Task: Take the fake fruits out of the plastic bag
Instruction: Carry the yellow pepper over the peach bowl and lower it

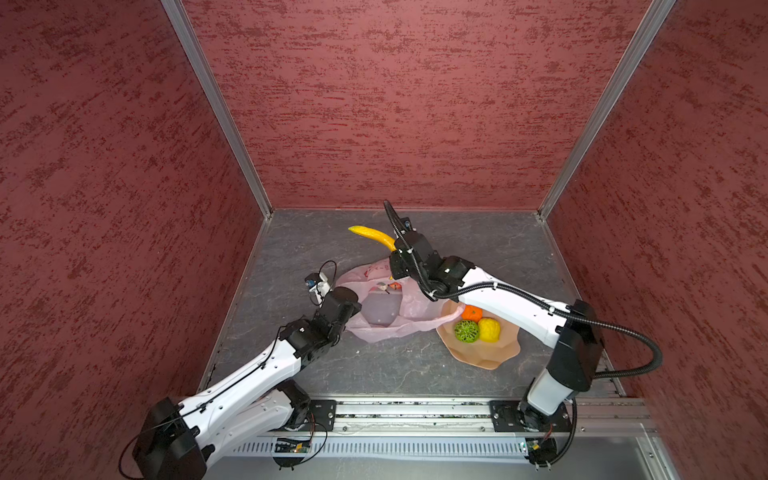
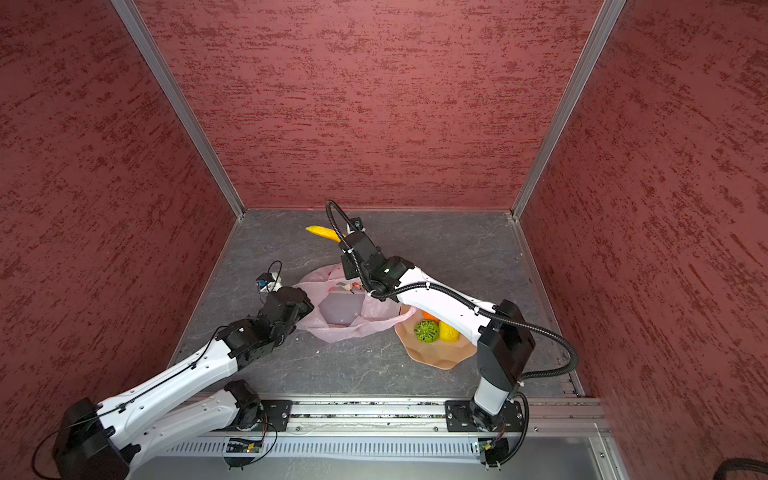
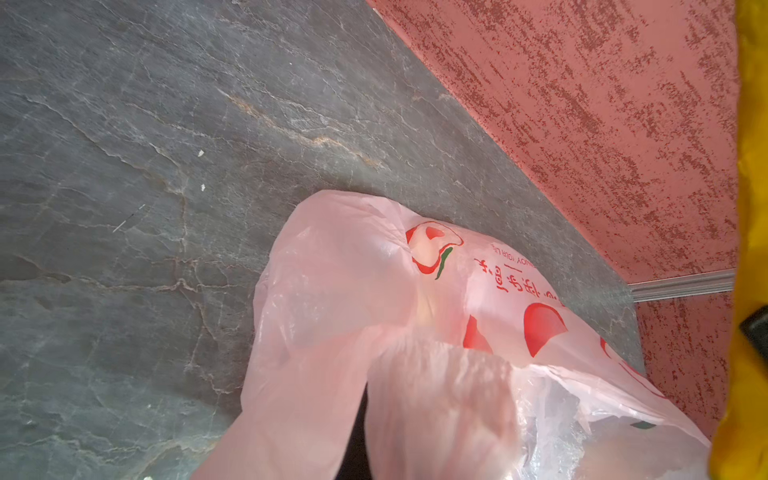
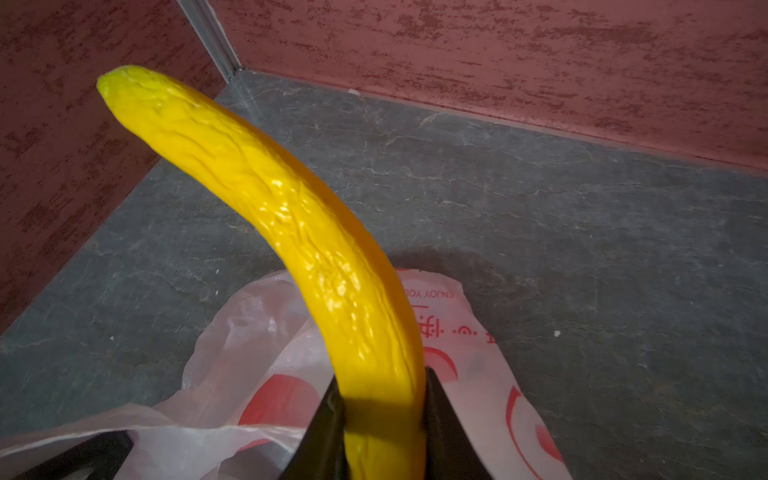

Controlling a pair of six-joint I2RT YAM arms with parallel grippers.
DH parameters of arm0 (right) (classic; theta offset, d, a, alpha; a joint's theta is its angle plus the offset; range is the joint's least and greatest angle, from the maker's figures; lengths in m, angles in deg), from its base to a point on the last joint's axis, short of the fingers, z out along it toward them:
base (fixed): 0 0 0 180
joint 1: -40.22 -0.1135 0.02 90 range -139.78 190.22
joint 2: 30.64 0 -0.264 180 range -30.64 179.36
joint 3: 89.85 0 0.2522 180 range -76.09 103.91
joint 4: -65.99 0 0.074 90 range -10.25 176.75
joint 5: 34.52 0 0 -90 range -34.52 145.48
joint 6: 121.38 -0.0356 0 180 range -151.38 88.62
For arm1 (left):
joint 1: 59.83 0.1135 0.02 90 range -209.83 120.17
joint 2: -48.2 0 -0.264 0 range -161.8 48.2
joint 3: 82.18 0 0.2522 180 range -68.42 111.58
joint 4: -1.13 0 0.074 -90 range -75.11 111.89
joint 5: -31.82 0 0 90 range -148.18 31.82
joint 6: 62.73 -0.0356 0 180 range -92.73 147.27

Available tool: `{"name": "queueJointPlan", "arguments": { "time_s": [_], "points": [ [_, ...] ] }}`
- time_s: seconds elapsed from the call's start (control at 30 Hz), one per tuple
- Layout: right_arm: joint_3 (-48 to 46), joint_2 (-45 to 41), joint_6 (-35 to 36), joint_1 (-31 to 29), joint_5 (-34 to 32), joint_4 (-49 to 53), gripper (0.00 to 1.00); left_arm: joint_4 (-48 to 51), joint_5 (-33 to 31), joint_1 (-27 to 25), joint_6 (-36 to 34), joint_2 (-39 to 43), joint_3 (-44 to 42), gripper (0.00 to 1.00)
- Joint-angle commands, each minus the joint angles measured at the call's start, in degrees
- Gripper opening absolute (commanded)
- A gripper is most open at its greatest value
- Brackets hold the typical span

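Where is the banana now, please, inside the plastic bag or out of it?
Out. The right gripper is shut on the banana, holding it above the plastic bag.

Yel. banana; pink bag, red print

In both top views the light is soft and even and falls from overhead, leaving only faint, diffuse shadows on the grey bench under the arms, while the wide lens bows the corner posts outward and fine detail looks slightly smeared. The left wrist view is bright and a little washed out, with the plastic bag blurred close to the lens and the banana an unfocused yellow strip at the frame edge. The right wrist view is dimmer, with small white glints of glare along the banana's skin and a soft dark shadow on the bench behind the bag.
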Motion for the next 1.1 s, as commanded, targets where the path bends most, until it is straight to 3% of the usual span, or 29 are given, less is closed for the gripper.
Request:
{"name": "queueJointPlan", "arguments": {
  "time_s": [0.0, 0.37, 0.57, 0.77, 1.07],
  "points": [
    [-0.5, -3.97, -4.11, 1.93, -3.81, 4.19, 0.13, 0.25, -0.24, 0.68, 0.07, 0.85, -0.71, 0.0],
    [-17.78, -26.29, -13.22, 10.65, -5.54, 19.27, 0.14, -1.66, 2.12, 2.87, -2.32, 0.84, -0.84, 0.0],
    [-27.04, -35.02, -14.79, 15.28, -4.64, 26.87, 0.15, -2.81, 3.11, 3.54, -3.51, -0.85, 0.26, 0.0],
    [-32.6, -38.19, -16.0, 17.72, -4.42, 30.68, 0.15, -3.39, 3.99, 3.54, -3.79, -2.34, 1.24, 0.0],
    [-33.11, -34.6, -19.93, 19.13, -5.84, 34.8, 0.16, -3.67, 4.45, 3.58, -4.22, -3.23, 1.87, 0.0]
  ]
}}
